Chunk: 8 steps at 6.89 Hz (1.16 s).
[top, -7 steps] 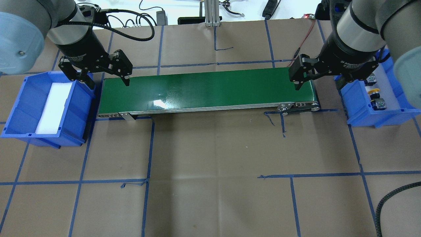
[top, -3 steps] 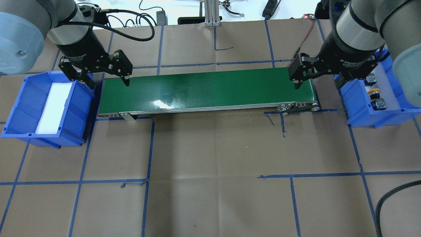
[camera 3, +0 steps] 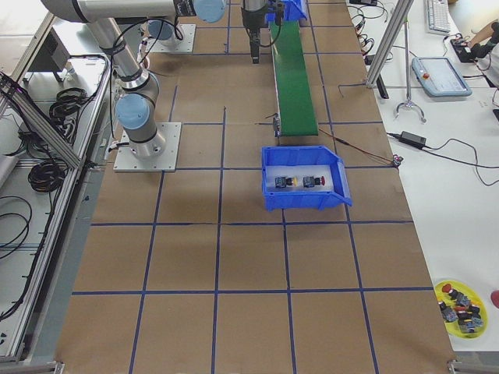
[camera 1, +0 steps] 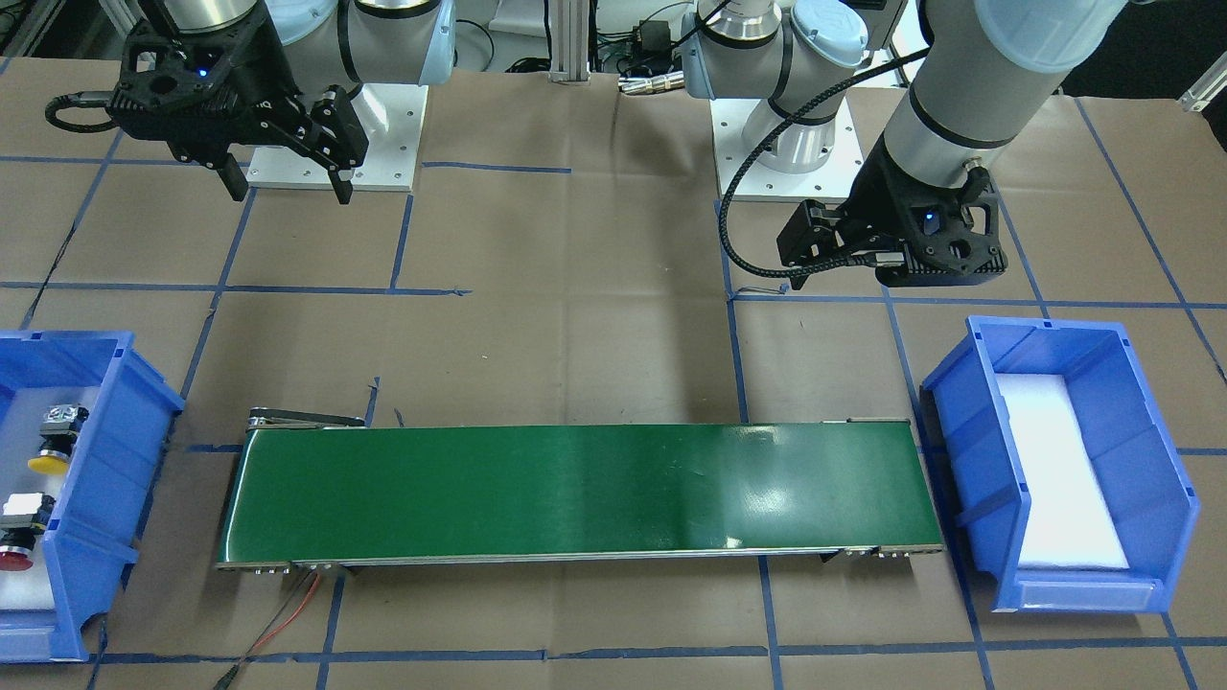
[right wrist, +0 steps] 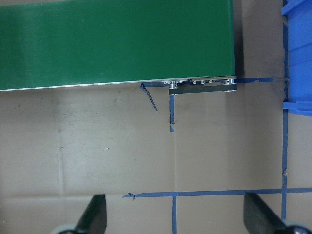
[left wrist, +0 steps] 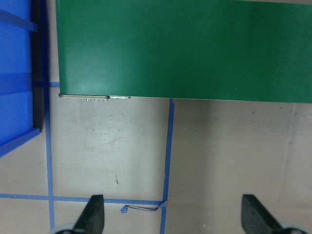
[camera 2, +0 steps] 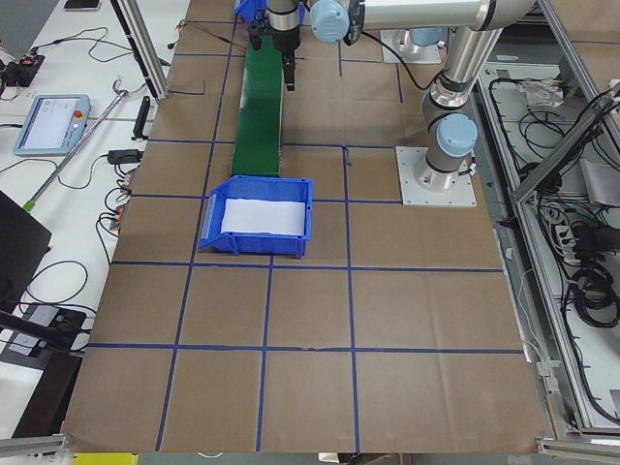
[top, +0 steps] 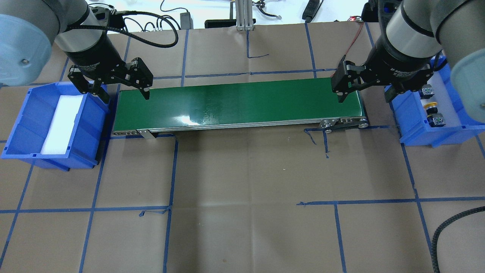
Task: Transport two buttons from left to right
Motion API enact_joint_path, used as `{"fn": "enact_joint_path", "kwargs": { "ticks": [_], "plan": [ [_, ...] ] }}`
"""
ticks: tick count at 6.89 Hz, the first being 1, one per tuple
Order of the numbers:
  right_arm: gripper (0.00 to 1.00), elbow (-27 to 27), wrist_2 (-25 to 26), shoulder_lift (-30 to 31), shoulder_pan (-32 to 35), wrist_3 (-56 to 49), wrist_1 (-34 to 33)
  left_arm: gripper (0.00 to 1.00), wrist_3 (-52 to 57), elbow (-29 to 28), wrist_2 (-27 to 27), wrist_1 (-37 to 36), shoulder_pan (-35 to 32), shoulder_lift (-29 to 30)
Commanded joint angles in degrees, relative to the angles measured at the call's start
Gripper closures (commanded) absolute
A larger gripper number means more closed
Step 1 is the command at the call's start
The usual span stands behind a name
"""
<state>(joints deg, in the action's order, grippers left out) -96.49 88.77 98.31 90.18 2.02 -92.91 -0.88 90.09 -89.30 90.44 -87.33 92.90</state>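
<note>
The yellow-capped button [camera 1: 48, 462] and the red-capped button [camera 1: 12, 558] lie on white foam in the blue bin [camera 1: 125, 450] on my right. In the overhead view the yellow cap [top: 430, 105] shows; my right arm hides the red cap. Both show in the exterior right view, yellow [camera 3: 282, 182] and red [camera 3: 312, 182]. My right gripper [top: 364, 99] is open and empty, above the paper on my side of the belt's right end, beside that bin. My left gripper [top: 125, 95] is open and empty above the paper on my side of the belt's left end. Each wrist view shows wide-apart fingertips, left [left wrist: 92, 214] and right [right wrist: 95, 214].
A green conveyor belt [top: 238, 104] runs between the two bins. The blue bin on my left [top: 22, 125] holds only a white foam pad. Brown paper with blue tape lines covers the table. Cables lie along the far edge.
My right gripper has hardly moved and stays open. My left gripper has not visibly moved.
</note>
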Motion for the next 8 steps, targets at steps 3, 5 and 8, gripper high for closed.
{"fn": "enact_joint_path", "kwargs": {
  "ticks": [3,5,8],
  "plan": [
    [0.0,-0.02,-0.18,-0.05,0.0,0.0,0.0,0.0,-0.88,-0.26,-0.17,0.0,-0.04,0.0],
    [0.0,-0.02,-0.18,-0.14,0.09,-0.09,0.0,0.0,-1.49,-0.35,-0.17,0.0,-0.04,0.26],
    [0.0,-0.02,-0.18,-0.14,0.09,-0.09,0.0,0.0,-1.49,-0.26,-0.17,0.0,-0.04,0.09]
  ]
}}
